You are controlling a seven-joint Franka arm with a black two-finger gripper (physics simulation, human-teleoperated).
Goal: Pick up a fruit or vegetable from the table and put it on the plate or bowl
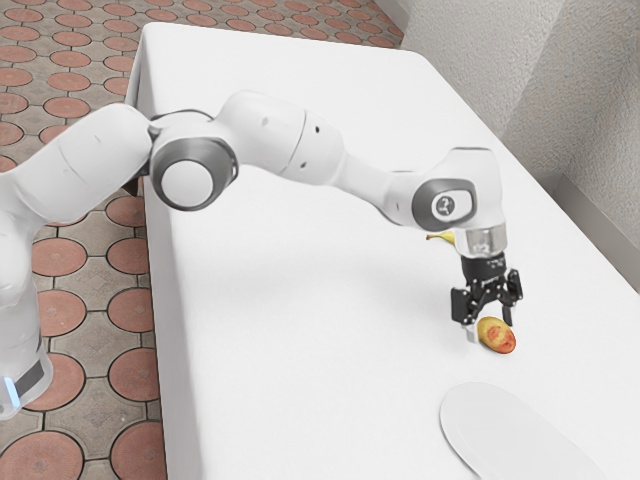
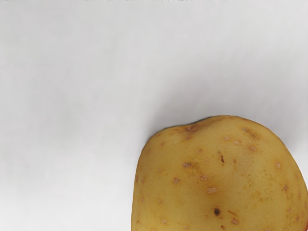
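A yellow fruit with a red patch (image 1: 497,336) lies on the white table (image 1: 300,300), a little behind the plate in the exterior view. My black gripper (image 1: 488,322) hangs straight down right over it, open, with one finger by the fruit's left end and the other above its far side. I cannot tell whether a finger touches it. In the wrist view the same fruit (image 2: 221,178) shows as a speckled yellow-brown skin just under my hand. The white plate (image 1: 515,435) lies flat at the table's near right corner, a short way in front of the fruit.
A small yellow thing (image 1: 440,237), maybe a banana, peeks out behind my wrist further back on the table. The table's left edge drops to a tiled floor (image 1: 70,300). A grey wall (image 1: 590,120) runs along the right side.
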